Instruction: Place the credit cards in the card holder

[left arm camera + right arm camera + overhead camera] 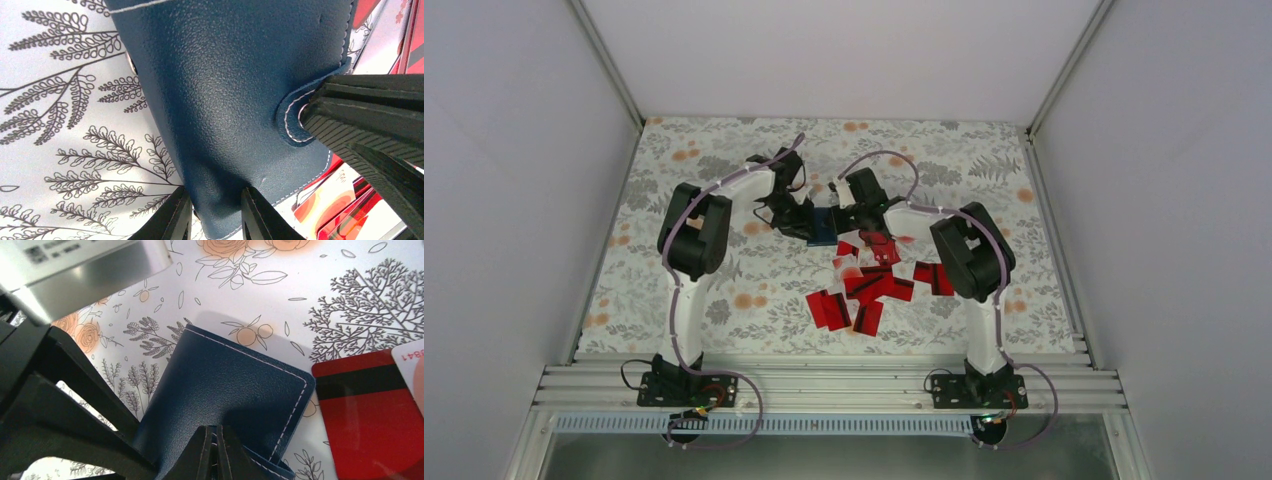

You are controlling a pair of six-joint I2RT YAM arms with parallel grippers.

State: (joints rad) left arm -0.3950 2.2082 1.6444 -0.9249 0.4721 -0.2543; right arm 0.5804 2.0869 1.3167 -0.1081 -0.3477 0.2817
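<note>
Closest to the lens, the left pincer (215, 200) straddles the bottom edge of the card holder (225, 100). One black finger sits on each face, and the pincer is not clamped on the leather.

Under everything spreads the bench (714, 170), its top pale and printed with leaves and orange flowers. The card holder sits about at its middle. Both arms start on the near side of the holder and bend in toward it. The left arm (694, 235) comes in from the holder's left and the right arm (969, 250) from its right, so the two pincers meet at it.

The credit cards (869, 285) lie in a loose red scatter on the bench, on the near side of the card holder and a little to its right. Several overlap, and the closest lie just beside it. One striped card (370, 425), red with a dark band, lies flat just beside the holder's stitched corner. Whether the two touch cannot be told.

The card holder is dark navy grained leather with pale stitching. Whether it rests flat on the bench cannot be told.

The right pincer (216, 440) is clenched on the holder's right-hand side, its fingers pressed together on the leather. The left wrist view shows its ribbed tips at the rounded closure tab (292, 117).
</note>
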